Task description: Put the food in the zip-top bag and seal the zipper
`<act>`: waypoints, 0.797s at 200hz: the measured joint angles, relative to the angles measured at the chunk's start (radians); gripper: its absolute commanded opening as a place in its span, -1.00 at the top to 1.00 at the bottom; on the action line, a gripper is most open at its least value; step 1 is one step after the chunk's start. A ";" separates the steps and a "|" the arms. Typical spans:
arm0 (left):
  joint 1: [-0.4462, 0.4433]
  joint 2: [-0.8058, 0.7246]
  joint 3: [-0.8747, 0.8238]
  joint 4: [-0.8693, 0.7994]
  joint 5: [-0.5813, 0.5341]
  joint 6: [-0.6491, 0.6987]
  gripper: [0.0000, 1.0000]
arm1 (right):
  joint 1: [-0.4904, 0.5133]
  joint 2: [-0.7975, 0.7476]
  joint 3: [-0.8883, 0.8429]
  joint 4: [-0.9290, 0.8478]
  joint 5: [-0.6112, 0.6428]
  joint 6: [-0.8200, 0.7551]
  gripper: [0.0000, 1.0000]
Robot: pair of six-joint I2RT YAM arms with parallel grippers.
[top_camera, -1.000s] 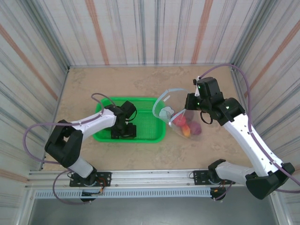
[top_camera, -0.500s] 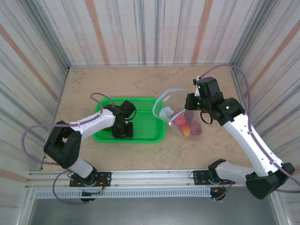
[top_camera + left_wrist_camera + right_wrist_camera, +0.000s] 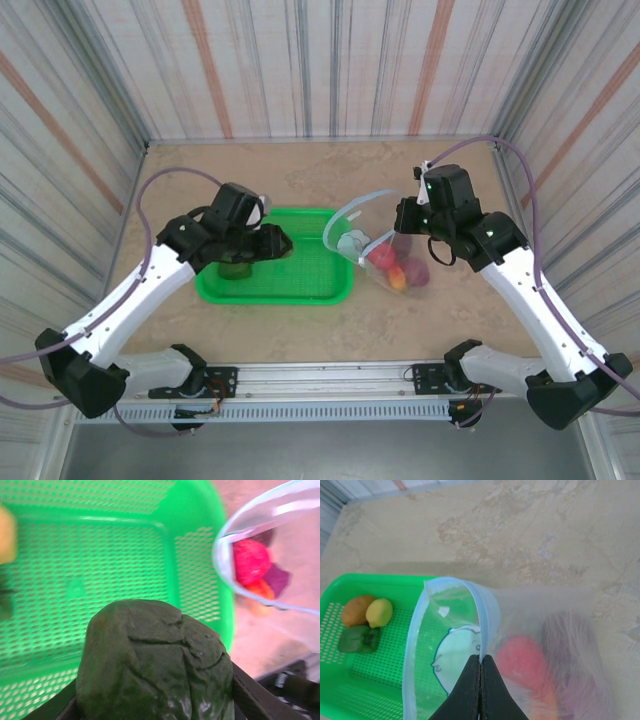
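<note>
I hold a green vegetable in the left pincer, with the bag rim pinched in the right pincer. The mouth ahead-right of the left pincer looks narrow; clipping it could yank the rim free.

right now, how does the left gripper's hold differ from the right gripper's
The left gripper clamps a bulky dark green food, jaws apart; the right gripper pinches the zip-top bag by its thin edge, fingers flat together. The left gripper hangs over the green basket; the right gripper holds the bag's mouth open at the basket's end. Both grip something.
</note>
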 measured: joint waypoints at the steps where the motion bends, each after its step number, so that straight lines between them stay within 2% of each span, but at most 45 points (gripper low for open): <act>1: 0.000 0.002 0.003 0.002 0.002 0.000 0.03 | 0.000 -0.001 0.000 0.001 0.000 0.000 1.00; 67: -0.156 0.274 0.248 0.142 0.113 0.007 0.07 | 0.002 -0.005 -0.004 0.010 0.000 0.000 1.00; 98: -0.163 0.359 0.253 0.217 0.153 -0.002 0.08 | 0.004 -0.006 -0.004 0.009 0.000 0.000 1.00; 121: -0.163 0.427 0.251 0.311 0.189 -0.031 0.19 | 0.005 -0.011 -0.004 0.010 0.000 0.000 1.00; 159: -0.180 0.547 0.261 0.425 0.215 -0.075 0.18 | 0.015 -0.013 -0.004 0.013 0.000 0.000 1.00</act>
